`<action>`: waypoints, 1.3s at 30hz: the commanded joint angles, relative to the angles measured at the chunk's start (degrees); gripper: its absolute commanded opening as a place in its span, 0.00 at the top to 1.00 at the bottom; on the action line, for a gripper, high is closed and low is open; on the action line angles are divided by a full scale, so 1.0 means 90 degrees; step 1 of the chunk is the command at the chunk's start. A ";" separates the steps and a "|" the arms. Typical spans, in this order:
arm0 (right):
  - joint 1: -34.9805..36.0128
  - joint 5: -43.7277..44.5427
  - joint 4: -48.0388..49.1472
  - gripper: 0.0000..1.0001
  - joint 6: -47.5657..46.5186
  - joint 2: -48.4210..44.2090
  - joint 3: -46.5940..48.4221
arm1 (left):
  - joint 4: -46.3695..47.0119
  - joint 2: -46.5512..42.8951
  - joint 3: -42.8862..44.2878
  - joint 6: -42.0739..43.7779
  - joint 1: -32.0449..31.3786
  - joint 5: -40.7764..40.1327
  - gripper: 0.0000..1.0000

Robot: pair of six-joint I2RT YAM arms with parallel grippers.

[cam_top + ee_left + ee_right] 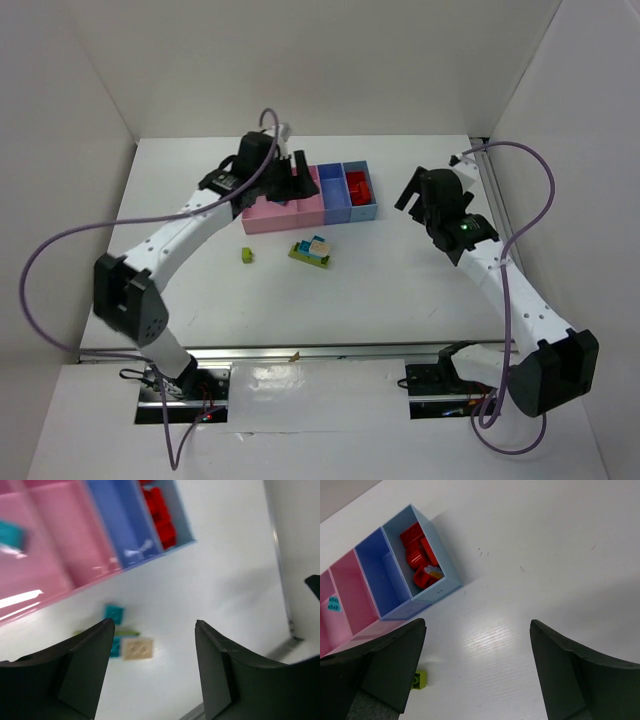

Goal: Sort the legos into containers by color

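Note:
The containers (pixel 268 218) stand in a row at the back: two pink bins, a periwinkle bin (pixel 333 190) and a light blue bin (pixel 451 580) holding red legos (pixel 417 555). A cyan lego (pixel 11 534) lies in a pink bin (pixel 60 550). On the table sit a lone yellow-green lego (pixel 246 255) and a small cluster of legos (pixel 312 250): cyan (pixel 114 613), beige (pixel 137 648), and a green plate. My left gripper (pixel 155 625) hovers open and empty over the pink bins. Right of the bins, my right gripper (pixel 477 625) is open and empty.
White walls (pixel 90 110) enclose the table on three sides. A metal rail (pixel 320 355) runs along the near edge by the arm bases. Purple cables (pixel 40 260) loop off both arms.

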 commanded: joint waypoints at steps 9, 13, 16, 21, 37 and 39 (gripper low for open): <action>-0.0044 -0.0732 0.0746 0.06 -0.0195 0.0465 -0.0110 | -0.1027 -0.1578 -0.3046 -0.0291 0.0999 -0.2269 0.00; -0.0044 -0.0733 0.0746 0.06 -0.0254 0.0465 -0.0110 | -0.0930 -0.1316 -0.3280 -0.0369 0.1137 -0.2249 0.08; -0.0044 -0.0733 0.0746 0.06 -0.0254 0.0465 -0.0110 | -0.0851 -0.0964 -0.3280 -0.0369 0.1195 -0.2181 0.17; -0.0044 -0.0733 0.0746 0.06 -0.0254 0.0465 -0.0110 | -0.0705 -0.0466 -0.3163 -0.0369 0.1322 -0.2122 0.28; -0.0044 -0.0665 0.0746 0.06 -0.0313 0.0524 0.0125 | -0.0967 -0.0316 -0.2803 -0.0252 0.1166 -0.2210 0.89; -0.0044 -0.0665 0.0688 0.06 -0.0313 0.0524 0.0183 | -0.1182 -0.0571 -0.2607 -0.0155 0.1011 -0.1948 0.97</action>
